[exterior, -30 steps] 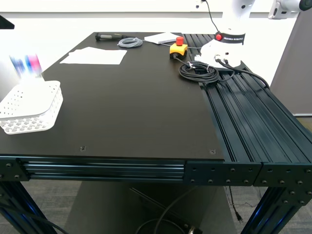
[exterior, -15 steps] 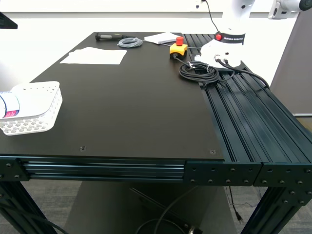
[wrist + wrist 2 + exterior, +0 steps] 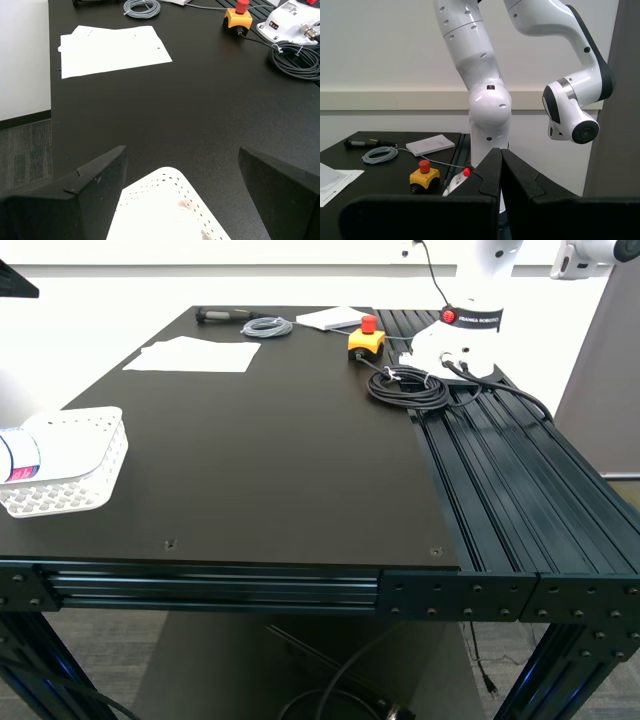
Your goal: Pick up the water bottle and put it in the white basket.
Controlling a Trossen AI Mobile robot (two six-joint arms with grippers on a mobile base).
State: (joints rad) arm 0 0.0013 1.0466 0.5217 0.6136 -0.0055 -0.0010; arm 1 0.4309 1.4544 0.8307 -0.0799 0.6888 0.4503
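The white basket [image 3: 100,465] stands at the table's near corner on the exterior view's left. The water bottle [image 3: 15,455] lies on its side in it, with the blue label and red mark showing at the picture's edge. My first gripper [image 3: 181,151] is open and empty, hanging just above the basket [image 3: 160,210]; the bottle does not show clearly in the first wrist view. My second gripper [image 3: 500,167] is shut on nothing and faces a white robot arm [image 3: 485,105]. Only the black tip of a gripper shows in the exterior view, at the upper left edge.
White paper sheets [image 3: 195,355], a grey cable coil [image 3: 267,327], a black-handled tool [image 3: 225,315] and a yellow box with a red button [image 3: 366,338] lie at the back. A black cable coil [image 3: 408,387] sits by the other robot's base [image 3: 460,340]. Black rails [image 3: 520,480] cover the right side.
One second ago the bottle was a blur above the basket's far side. It has dropped and now lies in the basket. Nothing has moved in the last half second.
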